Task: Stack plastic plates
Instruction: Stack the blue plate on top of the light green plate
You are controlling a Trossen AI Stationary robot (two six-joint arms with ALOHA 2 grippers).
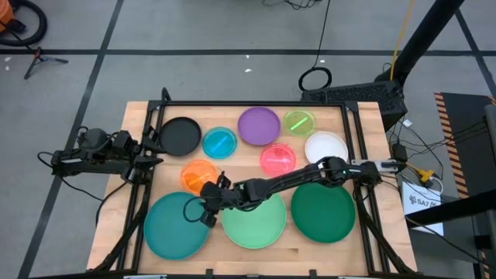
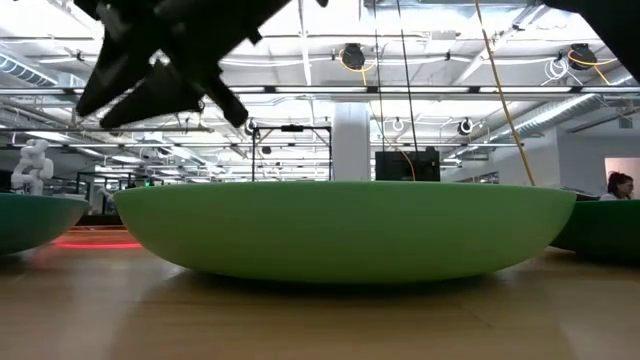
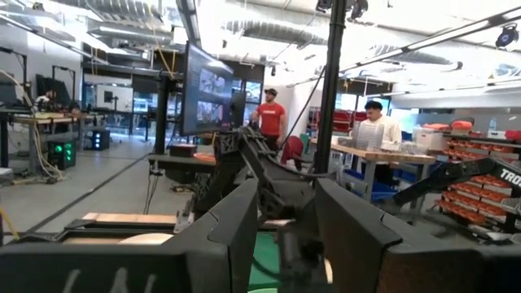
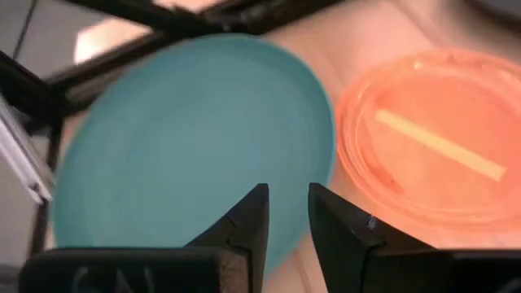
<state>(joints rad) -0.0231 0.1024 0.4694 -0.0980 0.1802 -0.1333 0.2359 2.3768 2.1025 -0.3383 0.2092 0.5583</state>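
Observation:
Ten round plates lie flat on the wooden table in the high view. Teal (image 1: 172, 229), mint (image 1: 256, 221) and dark green (image 1: 323, 211) are along the near edge. Orange (image 1: 195, 172), pink (image 1: 277, 159) and white (image 1: 325, 147) are in the middle. Black (image 1: 180, 136), blue (image 1: 219, 142), purple (image 1: 258, 125) and lime (image 1: 299, 122) are on the far side. My right gripper (image 1: 200, 212) (image 4: 286, 203) is open by a narrow gap, above the teal plate's (image 4: 187, 138) rim beside the orange plate (image 4: 431, 138). My left gripper (image 1: 155, 157) (image 3: 285, 216) is open at the table's left edge.
The right arm (image 1: 310, 174) stretches across the mint plate from the table's right side. In the low view the mint plate (image 2: 350, 230) fills the front. A black frame (image 1: 256, 104) runs along the table's far and side edges. People stand in the room beyond (image 3: 271, 118).

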